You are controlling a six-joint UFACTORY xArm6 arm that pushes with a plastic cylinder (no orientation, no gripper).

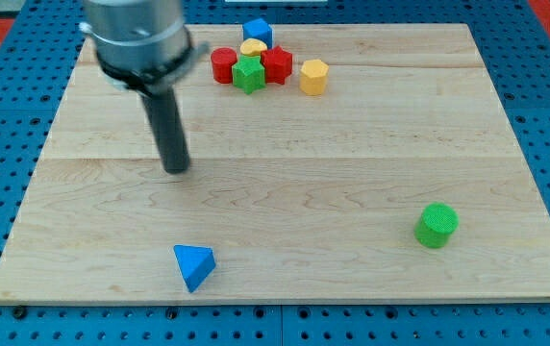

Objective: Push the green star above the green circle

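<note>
Progress: judged not begun; the green star (pixel 248 74) sits in a cluster at the view's top, well apart from the green circle (pixel 436 225) near the view's lower right.
Left to do: extract the star from its neighbours and slide it down and to the view's right, to stop just above the circle.
Tool: a plain rod with nothing to open or close, so no grip state applies; my tip (pixel 176 168) rests on bare worktop (pixel 352 144), left of and below the cluster, touching no block.
Green blocks: two, star and circle.
Red blocks: two, the left red block (pixel 222 64) and the right red block (pixel 278 63), flanking the star; shapes unclear.
Yellow blocks: two, a yellow block behind the star (pixel 253 46), mostly hidden, and a yellow hexagon (pixel 313 76) just right of the cluster.
Blue blocks: two, a blue cube (pixel 258 31) at the cluster's top and a blue triangle (pixel 194 265) alone at the view's bottom.
Total: eight blocks.
</note>
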